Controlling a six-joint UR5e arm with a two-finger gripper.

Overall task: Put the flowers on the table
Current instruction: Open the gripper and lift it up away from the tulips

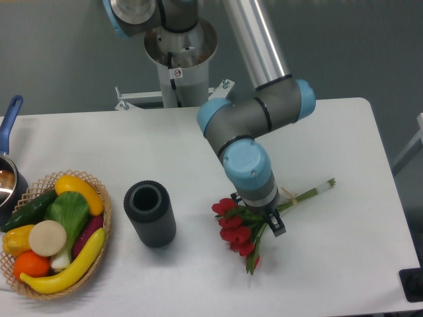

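The flowers (239, 228) lie low on the white desk (330, 132), at about 4 o'clock from its middle; red heads point toward 8 o'clock and the tied green stems run out toward 2 o'clock. The heads overlap, so an exact count is not possible. The claw (264, 214) sits right over the bunch where stems meet leaves, and the arm's wrist hides part of its fingers, but they are opening to let the flowers go. At 9 o'clock from the flowers stands one dark ribbed vase (150, 213), upright and apart. Farther toward 9 o'clock is one woven basket (99, 198) of vegetables. One blue-handled pot (9, 173) is cut off by the left edge. Behind the desk is a grey wall.
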